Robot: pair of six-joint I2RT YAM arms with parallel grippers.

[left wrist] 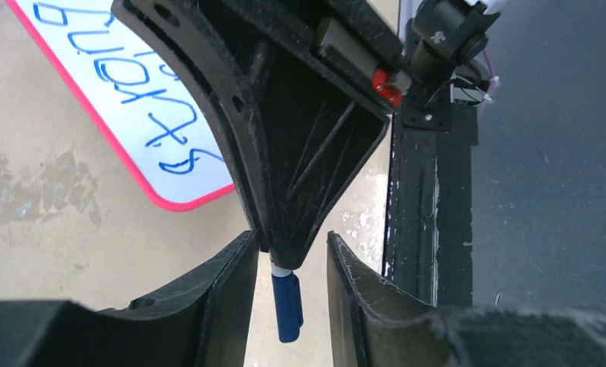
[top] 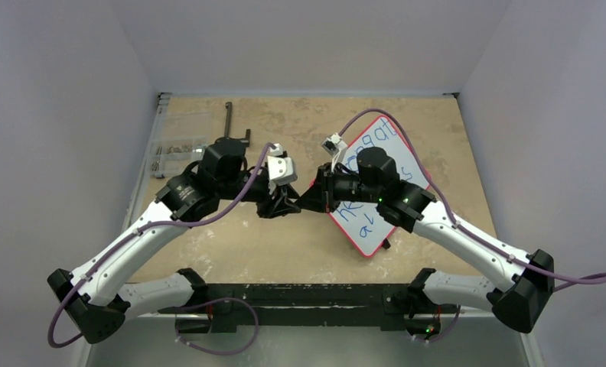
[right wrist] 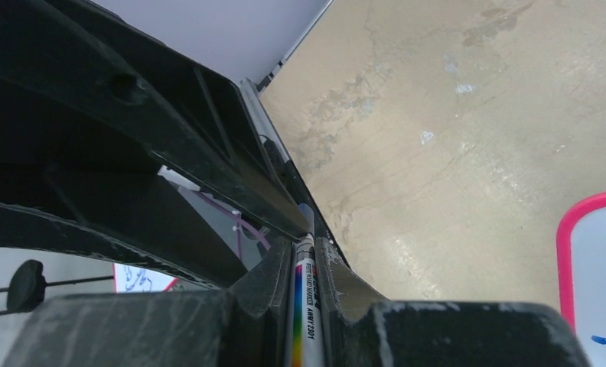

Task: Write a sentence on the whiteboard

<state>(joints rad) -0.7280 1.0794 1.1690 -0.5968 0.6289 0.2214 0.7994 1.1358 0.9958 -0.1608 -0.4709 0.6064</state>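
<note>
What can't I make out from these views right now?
- The sentence: in the top view, the right arm covers its middle on the whiteboard. In the left wrist view, the frame edge and the right gripper cut it off.
- The marker: in the top view, it is hidden where the left gripper and right gripper meet. In the right wrist view, the fingers hide its front end.

Whiteboard point(top: 363, 231) white, pink frame; sentence point(left wrist: 135, 93) blue; marker point(right wrist: 304, 306) white, blue cap point(left wrist: 288, 306).

L arm point(top: 124, 254), R arm point(top: 468, 237): white shells, blk joints + bases. Purple cable point(top: 255, 170) runs along each. Green LED point(top: 379, 200) on R wrist. Jaws blk ribbed plastic, scuffed edges.
</note>
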